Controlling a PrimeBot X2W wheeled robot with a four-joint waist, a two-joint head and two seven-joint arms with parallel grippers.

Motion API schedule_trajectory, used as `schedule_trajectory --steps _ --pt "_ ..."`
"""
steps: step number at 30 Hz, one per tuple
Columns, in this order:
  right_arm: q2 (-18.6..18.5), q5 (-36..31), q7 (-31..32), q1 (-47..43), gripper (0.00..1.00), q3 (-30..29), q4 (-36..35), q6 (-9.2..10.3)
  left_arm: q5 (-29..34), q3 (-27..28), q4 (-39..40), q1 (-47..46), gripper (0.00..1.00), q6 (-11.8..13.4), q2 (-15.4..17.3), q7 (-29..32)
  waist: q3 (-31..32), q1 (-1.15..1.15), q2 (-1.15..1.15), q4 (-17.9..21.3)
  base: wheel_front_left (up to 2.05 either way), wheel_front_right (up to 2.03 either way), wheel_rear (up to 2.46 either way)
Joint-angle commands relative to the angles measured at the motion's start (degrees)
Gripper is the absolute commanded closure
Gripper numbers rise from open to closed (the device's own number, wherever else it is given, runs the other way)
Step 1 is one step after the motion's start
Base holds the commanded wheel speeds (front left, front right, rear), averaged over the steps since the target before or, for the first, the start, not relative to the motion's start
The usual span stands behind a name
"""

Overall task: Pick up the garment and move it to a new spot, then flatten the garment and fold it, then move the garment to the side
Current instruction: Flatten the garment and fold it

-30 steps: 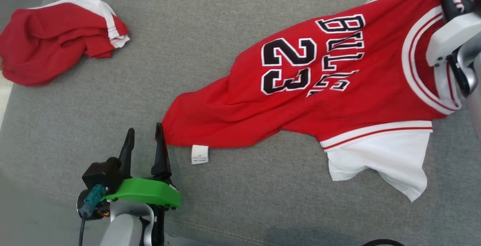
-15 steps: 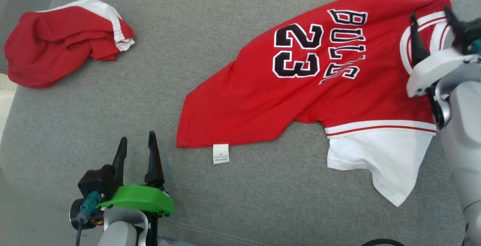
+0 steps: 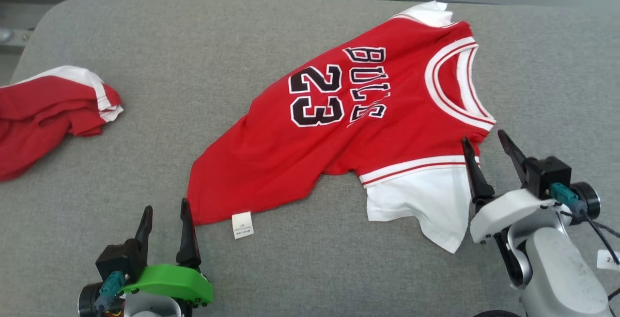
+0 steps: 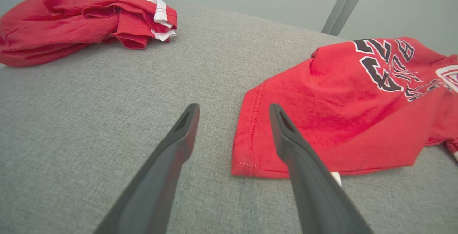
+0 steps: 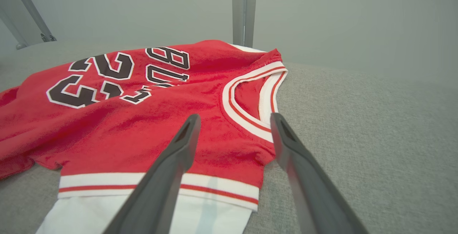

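Head view: garment (image 3: pixel 290 162) just beside right hand (image 3: pixel 482 135)

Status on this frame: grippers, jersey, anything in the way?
Both open, empty: left gripper at hem corner, right gripper at shoulder. Bulls 23 jersey spread unfolded on grey cushion. Second red garment far left, clear.

Jersey (image 3: pixel 339 147) on the cushion (image 3: pixel 193 55), middle to right; another garment (image 3: pixel 43 123) well apart leftward (at the edge).

I read "BULLS" and "23", black with white edging, on the red jersey (image 3: pixel 329 147). The print on its white care tag (image 3: pixel 242 225) is too small to read.
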State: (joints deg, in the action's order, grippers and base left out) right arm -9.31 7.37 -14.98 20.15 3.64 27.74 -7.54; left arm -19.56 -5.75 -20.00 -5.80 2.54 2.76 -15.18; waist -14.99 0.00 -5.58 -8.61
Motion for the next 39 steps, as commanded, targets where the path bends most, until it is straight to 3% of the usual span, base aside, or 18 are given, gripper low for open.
schedule_trajectory --steps 1,22,39 --pt "0.87 0.97 -0.11 -2.81 0.0 -0.25 -1.38 0.1 0.94 0.39 -0.05 1.53 0.0 -0.44 0.24 0.06 3.9 0.0 0.0 3.78 0.0 0.0 0.0" --pt "5.71 1.68 -0.11 -15.03 0.0 -0.12 -8.06 0.1 5.0 5.24 -0.66 8.55 0.0 -1.57 0.23 0.07 10.56 0.0 0.0 8.79 0.0 0.0 0.0" --pt "6.27 1.88 -0.12 -16.21 0.0 2.16 -7.11 0.1 5.72 4.12 0.07 8.38 0.0 -1.43 0.24 0.07 8.93 0.0 0.0 9.34 0.0 0.0 0.0"
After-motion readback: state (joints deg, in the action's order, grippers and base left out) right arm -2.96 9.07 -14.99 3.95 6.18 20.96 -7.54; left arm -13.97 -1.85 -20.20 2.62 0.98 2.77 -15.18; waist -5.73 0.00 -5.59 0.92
